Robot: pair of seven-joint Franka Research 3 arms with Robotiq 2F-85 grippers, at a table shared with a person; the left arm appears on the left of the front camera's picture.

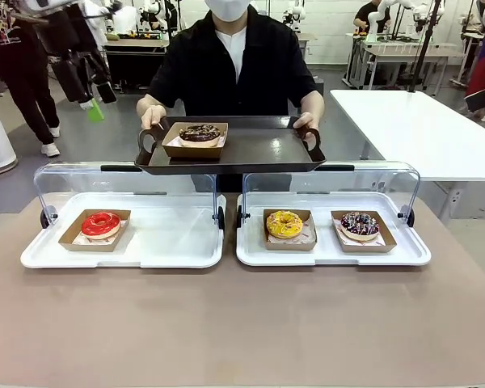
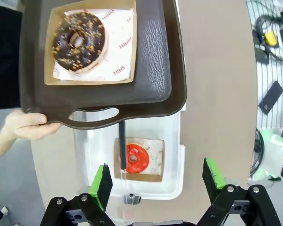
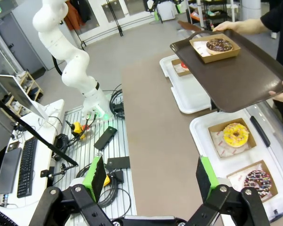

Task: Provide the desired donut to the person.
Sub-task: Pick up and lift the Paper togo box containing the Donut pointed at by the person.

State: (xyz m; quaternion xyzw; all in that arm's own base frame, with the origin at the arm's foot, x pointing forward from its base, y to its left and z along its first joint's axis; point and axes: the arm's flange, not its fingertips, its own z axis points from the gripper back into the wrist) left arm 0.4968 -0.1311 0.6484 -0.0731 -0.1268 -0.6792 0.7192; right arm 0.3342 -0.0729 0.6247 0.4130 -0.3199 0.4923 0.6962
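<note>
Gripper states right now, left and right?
Left gripper: open, holding nothing.
Right gripper: open, holding nothing.

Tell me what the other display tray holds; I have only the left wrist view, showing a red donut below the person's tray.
Observer: The right display tray holds two, a yellow donut and a dark sprinkled donut, each in its own cardboard boat.
Operator: Report the right gripper.
Observer: The right gripper is open and empty, well back from those donuts.
Operator: Check that tray's lid.
Observer: Its clear lid stands raised at the back, so the donuts lie uncovered.
</note>
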